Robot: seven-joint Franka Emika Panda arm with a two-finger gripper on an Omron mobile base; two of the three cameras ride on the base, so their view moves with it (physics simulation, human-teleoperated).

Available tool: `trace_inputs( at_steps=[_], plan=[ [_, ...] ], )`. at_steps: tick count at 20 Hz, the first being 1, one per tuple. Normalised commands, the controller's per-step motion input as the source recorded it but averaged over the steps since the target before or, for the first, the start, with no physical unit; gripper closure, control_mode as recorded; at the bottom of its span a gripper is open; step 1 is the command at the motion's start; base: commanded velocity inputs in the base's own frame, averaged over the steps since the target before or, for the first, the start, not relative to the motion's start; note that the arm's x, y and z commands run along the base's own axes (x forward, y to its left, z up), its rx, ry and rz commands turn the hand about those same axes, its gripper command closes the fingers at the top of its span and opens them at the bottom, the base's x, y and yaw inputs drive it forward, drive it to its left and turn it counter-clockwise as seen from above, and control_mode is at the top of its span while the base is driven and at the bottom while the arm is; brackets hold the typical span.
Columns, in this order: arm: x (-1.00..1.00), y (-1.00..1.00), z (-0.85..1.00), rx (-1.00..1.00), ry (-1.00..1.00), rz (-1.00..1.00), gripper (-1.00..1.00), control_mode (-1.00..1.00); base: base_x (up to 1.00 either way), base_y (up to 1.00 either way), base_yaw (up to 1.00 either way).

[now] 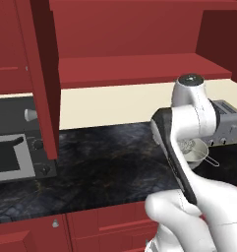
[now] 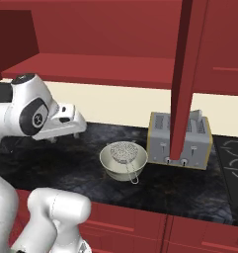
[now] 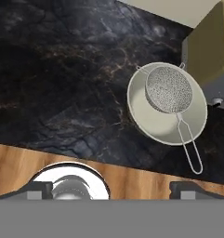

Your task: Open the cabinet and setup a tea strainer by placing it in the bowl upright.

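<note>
Resting on dark marble counter (image 2: 66, 163), bowl (image 2: 110, 165) (strainer (image 2: 123, 152) inside), toaster (image 2: 162, 133) beside

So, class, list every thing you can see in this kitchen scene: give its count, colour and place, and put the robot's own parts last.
Round cream bowl: one, cream, on the dark counter left of the toaster.
Silver wire-mesh tea strainer: one, silver, sitting in the bowl, its handle over the rim.
Boxy toaster: one, silver and cream, on the counter against the wall.
Dark marbled counter: one, black.
Dark red wall cabinet: one, doors open, bare red shelf.
Microwave: one, grey and black, at the counter's left end.
Red below-counter cupboards: several, red.
Robot gripper: one, dark jaws open, above the counter.
</note>
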Motion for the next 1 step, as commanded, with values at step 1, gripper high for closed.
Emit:
trace_inputs(
  at_steps=[1],
  plan=[
    [-0.16,0.0,0.14,0.0,0.01,-0.03,-1.0,-1.0,0.0,0.0,0.0]
  ],
)
